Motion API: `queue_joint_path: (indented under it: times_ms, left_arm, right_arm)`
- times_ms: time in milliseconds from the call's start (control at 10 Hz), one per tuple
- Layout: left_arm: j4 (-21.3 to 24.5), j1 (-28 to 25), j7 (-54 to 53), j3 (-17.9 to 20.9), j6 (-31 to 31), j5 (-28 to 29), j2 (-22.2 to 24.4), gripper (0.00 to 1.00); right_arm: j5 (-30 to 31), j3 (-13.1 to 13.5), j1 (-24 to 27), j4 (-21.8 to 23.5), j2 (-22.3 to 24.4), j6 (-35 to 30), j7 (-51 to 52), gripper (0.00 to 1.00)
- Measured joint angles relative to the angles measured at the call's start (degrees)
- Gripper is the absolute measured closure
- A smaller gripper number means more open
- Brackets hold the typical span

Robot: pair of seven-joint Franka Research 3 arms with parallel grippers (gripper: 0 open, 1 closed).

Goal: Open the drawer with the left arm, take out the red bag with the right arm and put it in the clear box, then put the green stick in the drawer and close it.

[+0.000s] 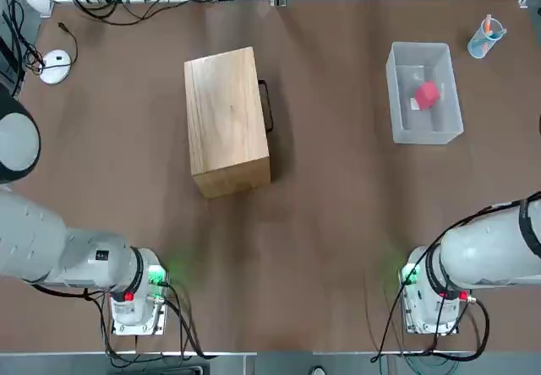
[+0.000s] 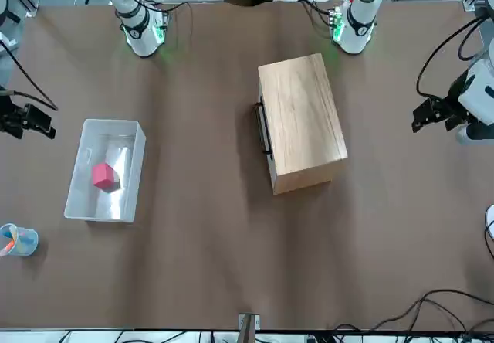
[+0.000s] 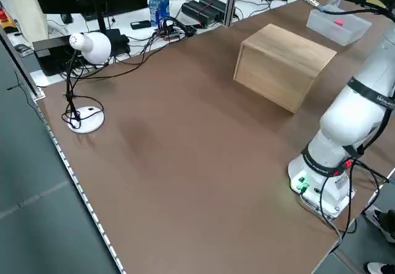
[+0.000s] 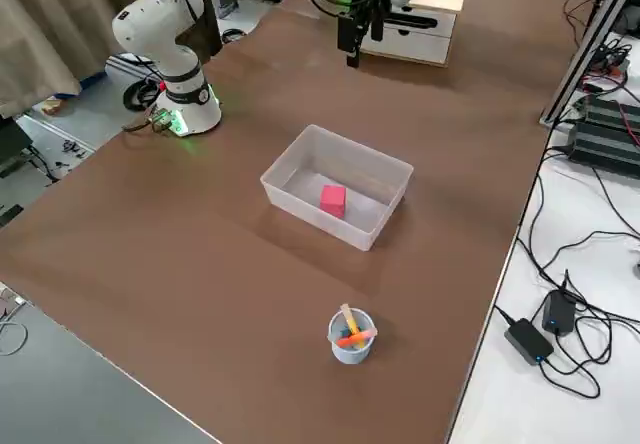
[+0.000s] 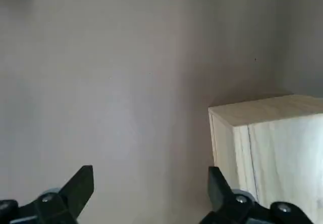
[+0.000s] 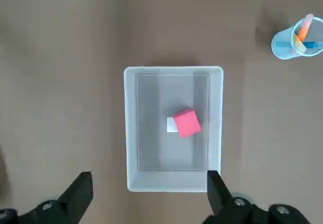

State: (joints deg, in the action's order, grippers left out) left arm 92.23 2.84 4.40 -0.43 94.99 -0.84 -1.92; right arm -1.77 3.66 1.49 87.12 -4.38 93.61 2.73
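The light-wood cabinet [image 1: 226, 122] stands mid-table with its drawer [image 2: 265, 130] shut, the black bar handle [image 1: 267, 105] close against the front. The red bag [image 1: 427, 95] lies inside the clear box [image 1: 400, 96] at the right; the right wrist view shows it from above [image 6: 187, 122]. My right gripper [image 2: 31, 119] hangs open high over the box's near side. My left gripper [image 2: 434, 113] hovers open off the cabinet's left side, a cabinet corner [image 5: 262, 133] beside one finger. The green stick is not in view.
A bluish cup [image 1: 486, 37] with pens stands at the far right corner. A white lamp [image 3: 86, 49] with its round base [image 1: 55, 67] sits at the far left. Cables run along the back edge. Both arm bases [image 1: 135, 303] sit at the near edge.
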Motion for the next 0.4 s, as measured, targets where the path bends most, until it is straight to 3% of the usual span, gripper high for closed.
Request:
queue_joint_path:
  times_ms: [400]
  left_arm:
    - [0.0, 0.07, -2.19, -0.13, -0.01, 0.02, -0.27, 0.0]
  right_arm:
    - [0.09, 0.01, 1.28, -1.85, 0.03, 0.09, 0.0, 0.0]
